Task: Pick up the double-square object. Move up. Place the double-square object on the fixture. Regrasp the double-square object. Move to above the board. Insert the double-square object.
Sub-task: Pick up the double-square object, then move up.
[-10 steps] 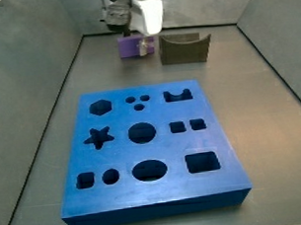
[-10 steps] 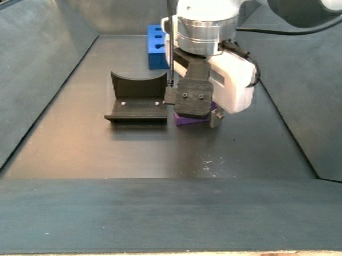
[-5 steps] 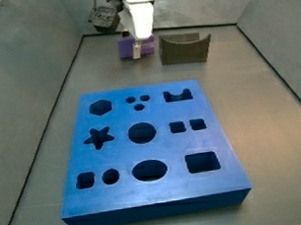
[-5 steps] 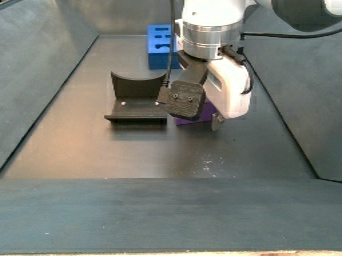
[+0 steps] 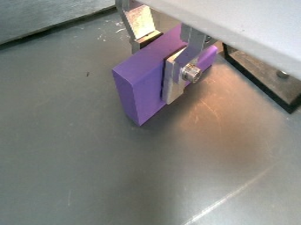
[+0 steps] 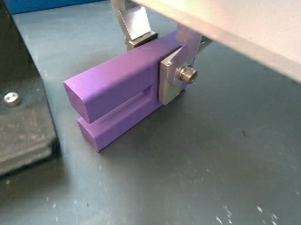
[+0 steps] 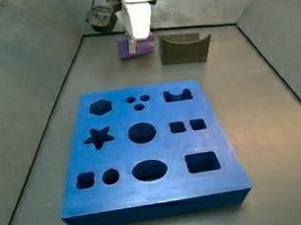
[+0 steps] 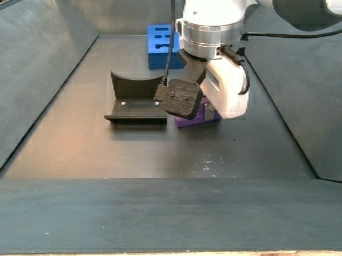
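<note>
The small light-purple plastic double-square object (image 6: 118,98), an elongated block with a groove along one long face, lies on the dark tabletop (image 7: 37,144) near its far edge, just beside the olive-brown open-topped fixture (image 7: 184,48). The pincer (image 5: 165,54) points down over it, silver fingers (image 6: 172,74) clamped on the block's sides. The blue board (image 7: 150,149) lies well apart.

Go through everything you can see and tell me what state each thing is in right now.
gripper: down at the floor, fingers astride the double-square object, grip not confirmed
double-square object: lying on the floor beside the fixture
fixture: empty
board: holes all empty
</note>
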You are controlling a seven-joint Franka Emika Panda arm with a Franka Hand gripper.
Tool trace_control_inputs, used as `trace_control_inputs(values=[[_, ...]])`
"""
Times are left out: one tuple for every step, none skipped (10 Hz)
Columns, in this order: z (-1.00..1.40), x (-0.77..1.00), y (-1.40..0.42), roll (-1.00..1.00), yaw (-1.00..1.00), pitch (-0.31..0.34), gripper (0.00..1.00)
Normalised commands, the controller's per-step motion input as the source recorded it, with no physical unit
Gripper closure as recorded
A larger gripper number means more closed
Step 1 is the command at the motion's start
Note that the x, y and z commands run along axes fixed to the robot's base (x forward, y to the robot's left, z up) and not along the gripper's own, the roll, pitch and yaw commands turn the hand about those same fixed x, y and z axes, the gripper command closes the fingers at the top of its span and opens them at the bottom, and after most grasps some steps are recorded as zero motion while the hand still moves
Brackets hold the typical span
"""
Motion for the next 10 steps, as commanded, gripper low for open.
trace_control_inputs(values=[[0.0,0.0,0.0,0.0,0.0,0.0,1.0],[0.0,0.0,0.0,0.0,0.0,0.0,1.0],[0.0,0.0,0.0,0.0,0.0,0.0,1.0],[0.0,0.0,0.0,0.0,0.0,0.0,1.0],[0.0,0.0,0.0,0.0,0.0,0.0,1.0],[0.0,0.0,0.0,0.0,0.0,0.0,1.0],[0.0,0.0,0.0,0.0,0.0,0.0,1.0],[0.0,0.0,0.0,0.0,0.0,0.0,1.0],[0.88,0.0,0.0,0.0,0.0,0.0,1.0],[0.87,0.0,0.06,0.01,0.04,0.0,1.0]])
